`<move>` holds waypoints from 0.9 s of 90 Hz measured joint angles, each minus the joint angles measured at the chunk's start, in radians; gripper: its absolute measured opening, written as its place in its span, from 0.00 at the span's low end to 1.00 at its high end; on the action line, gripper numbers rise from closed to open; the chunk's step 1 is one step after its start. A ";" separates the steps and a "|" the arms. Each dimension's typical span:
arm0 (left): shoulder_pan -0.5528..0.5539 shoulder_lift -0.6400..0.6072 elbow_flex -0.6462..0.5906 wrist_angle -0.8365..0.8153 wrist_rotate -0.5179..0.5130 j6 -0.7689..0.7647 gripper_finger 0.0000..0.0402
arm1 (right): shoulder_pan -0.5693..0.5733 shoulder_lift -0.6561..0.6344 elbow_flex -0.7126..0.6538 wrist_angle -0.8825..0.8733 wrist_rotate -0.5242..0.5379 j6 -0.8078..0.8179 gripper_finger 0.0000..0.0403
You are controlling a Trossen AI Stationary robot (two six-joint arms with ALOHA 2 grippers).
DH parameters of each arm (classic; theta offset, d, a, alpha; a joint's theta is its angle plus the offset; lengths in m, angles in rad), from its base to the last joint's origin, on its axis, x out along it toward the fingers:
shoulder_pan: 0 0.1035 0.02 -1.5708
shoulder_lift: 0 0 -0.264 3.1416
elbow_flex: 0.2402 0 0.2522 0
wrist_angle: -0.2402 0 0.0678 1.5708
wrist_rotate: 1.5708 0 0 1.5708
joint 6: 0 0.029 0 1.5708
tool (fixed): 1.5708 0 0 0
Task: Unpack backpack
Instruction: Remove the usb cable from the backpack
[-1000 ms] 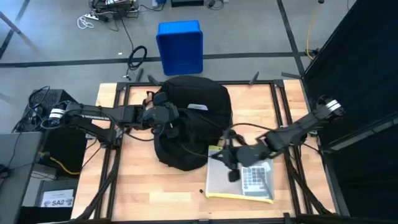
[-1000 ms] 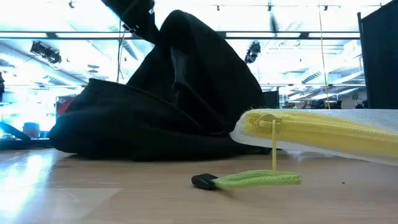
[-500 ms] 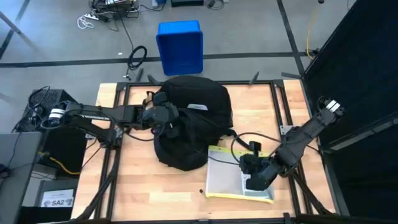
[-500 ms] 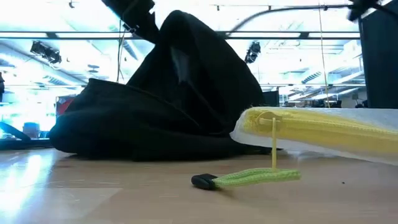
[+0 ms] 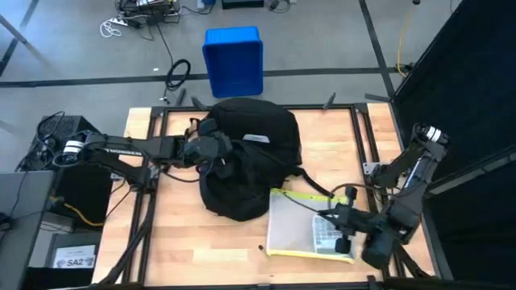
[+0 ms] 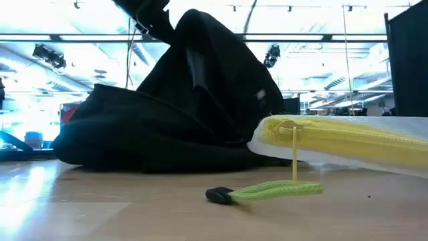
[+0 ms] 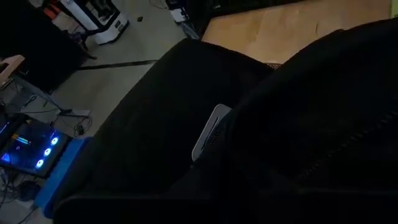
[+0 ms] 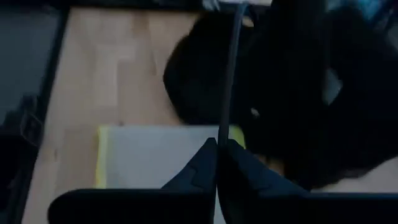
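Tabletop backpack (image 5: 246, 153) runs front-to-back.

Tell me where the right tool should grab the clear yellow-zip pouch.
Take the pouch by its bare left half, from above. It lies flat on the table, and its yellow zip edge is the raised, thicker part to pinch; the calculator fills the right half.

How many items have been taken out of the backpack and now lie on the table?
1: a clear pouch with a yellow zip lies on the table beside the backpack, near the right gripper; a calculator shows inside it. More may be hidden in the backpack, which the left gripper holds.
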 joint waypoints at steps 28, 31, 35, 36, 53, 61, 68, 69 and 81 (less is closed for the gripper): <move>0.000 0.000 0.000 0.002 0.000 -0.001 0.00 | 0.049 0.007 -0.001 -0.007 -0.161 0.142 0.00; 0.000 0.000 0.000 0.001 0.000 -0.001 0.00 | 0.042 0.014 -0.003 -0.015 -0.190 0.167 0.00; 0.000 0.000 0.000 0.002 0.000 -0.001 0.00 | 0.033 0.024 -0.003 -0.046 -0.230 0.208 0.00; 0.000 0.000 0.000 0.002 0.000 -0.001 0.00 | 0.031 0.028 -0.003 -0.056 -0.239 0.221 0.00; 0.000 0.000 0.000 0.006 0.000 0.000 0.00 | -0.025 0.116 -0.005 -0.229 -0.354 0.364 0.00; 0.000 0.000 0.000 0.007 0.003 0.000 0.00 | -0.047 0.163 -0.005 -0.237 -0.354 0.357 0.02; 0.000 0.000 0.000 0.007 0.010 0.001 0.00 | -0.067 0.192 -0.005 -0.230 -0.354 0.320 0.07; 0.000 0.000 0.000 0.007 0.010 0.001 0.00 | -0.069 0.195 -0.005 -0.229 -0.354 0.315 0.08; 0.000 0.000 0.000 0.009 0.020 0.001 0.00 | -0.098 0.217 -0.006 -0.216 -0.354 0.283 0.23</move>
